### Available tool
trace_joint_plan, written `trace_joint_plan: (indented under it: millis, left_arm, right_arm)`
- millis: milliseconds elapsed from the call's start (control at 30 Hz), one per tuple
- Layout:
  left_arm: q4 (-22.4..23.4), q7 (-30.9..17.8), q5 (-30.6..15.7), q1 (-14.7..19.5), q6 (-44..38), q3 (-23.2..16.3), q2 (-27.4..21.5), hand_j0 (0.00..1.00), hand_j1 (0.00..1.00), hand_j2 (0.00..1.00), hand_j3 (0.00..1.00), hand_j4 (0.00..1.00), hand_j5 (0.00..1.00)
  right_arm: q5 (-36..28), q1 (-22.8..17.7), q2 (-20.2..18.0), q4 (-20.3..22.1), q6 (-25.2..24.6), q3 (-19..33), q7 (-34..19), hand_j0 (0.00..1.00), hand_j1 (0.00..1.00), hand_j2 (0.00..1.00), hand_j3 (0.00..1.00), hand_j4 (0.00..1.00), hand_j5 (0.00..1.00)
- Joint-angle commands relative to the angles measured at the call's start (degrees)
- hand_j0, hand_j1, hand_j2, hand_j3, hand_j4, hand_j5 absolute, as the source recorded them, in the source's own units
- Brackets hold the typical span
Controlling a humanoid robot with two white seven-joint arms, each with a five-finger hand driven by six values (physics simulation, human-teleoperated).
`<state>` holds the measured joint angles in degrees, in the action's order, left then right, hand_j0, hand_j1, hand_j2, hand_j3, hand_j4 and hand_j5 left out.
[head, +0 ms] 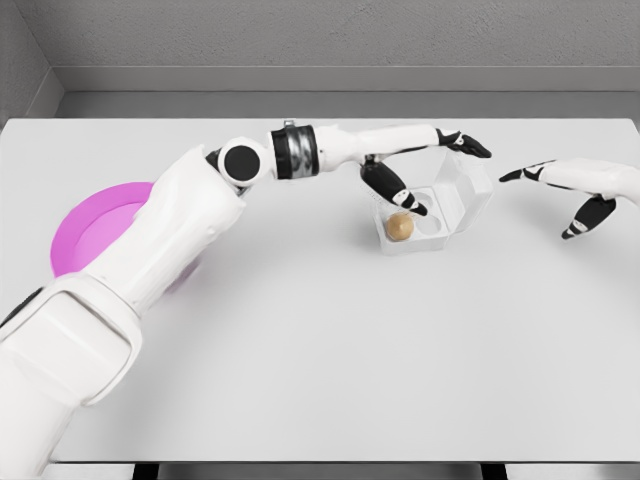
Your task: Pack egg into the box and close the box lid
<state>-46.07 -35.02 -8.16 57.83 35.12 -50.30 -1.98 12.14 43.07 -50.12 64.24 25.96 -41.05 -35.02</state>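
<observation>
At the far left a magenta plate (88, 235) lies on the white table (330, 350), partly hidden behind the left arm, which comes in from the lower left and reaches across toward the middle right. The left hand (420, 170) is over the clear plastic box (435, 210), its fingers spread and holding nothing: the dark thumb (398, 190) points down into the tray, with its tip just above and beside the egg (400, 226), while a long finger (467, 145) stretches out over the raised lid's top edge. The brown egg sits in the front left cup of the box, and the lid stands open at the box's right side. Further right, apart from the box, the right hand (575, 190) hovers above the table with its fingers relaxed and open, empty.
</observation>
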Motion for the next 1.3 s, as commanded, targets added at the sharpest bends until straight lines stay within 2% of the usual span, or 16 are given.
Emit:
trace_joint_plan:
  millis: [0,133,200,267,467,567,667,700,800,867,933,1267]
  left_arm:
    - [-5.35,0.02,-6.52,0.00,-0.12,-3.84,-4.26,1.00,1.00,1.00,1.00,1.00,1.00]
    - [-11.15,0.02,-10.04,-0.09,-0.12,-4.63,-12.08,1.00,1.00,1.00,1.00,1.00,1.00]
    - [-18.26,0.02,-10.83,-0.09,-0.12,-4.98,-19.28,1.00,1.00,1.00,1.00,1.00,1.00]
    - [-21.96,0.02,-10.48,-0.26,-0.12,-6.65,-24.56,1.00,1.00,1.00,1.00,1.00,1.00]
    - [-23.02,0.02,-10.65,-0.35,-0.12,-7.27,-26.94,1.00,1.00,1.00,1.00,1.00,1.00]
    - [-23.02,0.02,-10.65,-0.53,-0.12,-7.35,-27.55,1.00,1.00,1.00,1.00,1.00,1.00]
    - [-23.02,0.02,-10.39,-0.61,-0.12,-7.44,-30.98,1.00,1.00,1.00,1.00,1.00,1.00]
    - [-23.02,0.02,-9.86,-0.79,-0.12,-7.44,-33.79,1.00,1.00,1.00,1.00,1.00,1.00]
    - [-22.66,0.02,-8.81,-3.25,-0.12,-7.27,-37.48,1.00,1.00,1.00,1.00,1.00,1.00]
    - [-22.49,0.02,-8.98,-3.34,-0.12,-7.27,-40.73,1.00,1.00,1.00,1.00,1.00,1.00]
    - [-21.87,0.02,-8.90,-4.31,-0.12,-6.92,-40.91,1.00,1.00,1.00,1.00,1.00,1.00]
    - [-21.96,0.02,-8.98,-4.22,-0.12,-7.18,-38.63,1.00,1.00,1.00,1.00,1.00,1.00]
  right_arm:
    - [-0.19,0.00,0.02,0.19,-0.12,0.18,0.02,1.00,1.00,1.00,1.00,1.00,1.00]
    - [-0.19,-0.44,0.02,0.10,-0.12,-0.18,0.02,1.00,1.00,1.00,1.00,1.00,1.00]
    - [-0.27,-0.44,0.02,-0.25,-0.21,-0.18,0.02,1.00,1.00,1.00,1.00,1.00,1.00]
    - [-0.27,-0.44,-0.06,-0.25,-0.39,-0.18,0.02,1.00,1.00,1.00,1.00,1.00,1.00]
    - [-0.01,-0.18,0.29,-0.08,-0.65,-0.44,0.02,1.00,1.00,1.00,1.00,1.00,1.00]
    - [3.50,-0.09,1.78,-0.16,-1.00,-0.44,0.02,1.00,1.00,1.00,1.00,1.00,1.00]
    - [3.51,0.62,2.84,0.28,-0.91,-2.55,0.02,1.00,1.00,1.00,1.00,1.00,1.00]
    - [3.59,0.62,3.01,0.28,-0.83,-2.72,0.02,1.00,1.00,1.00,1.00,1.00,1.00]
    - [3.59,1.05,3.01,0.63,-0.47,-2.81,0.02,1.00,1.00,1.00,1.00,1.00,1.00]
    - [3.59,1.41,2.84,2.47,-0.47,-2.81,0.02,1.00,1.00,1.00,1.00,1.00,1.00]
    - [3.59,1.85,2.49,4.05,-0.39,-2.81,0.02,1.00,1.00,1.00,1.00,1.00,1.00]
    - [3.50,3.16,0.20,12.49,-0.74,-2.64,0.02,1.00,1.00,1.00,1.00,1.00,1.00]
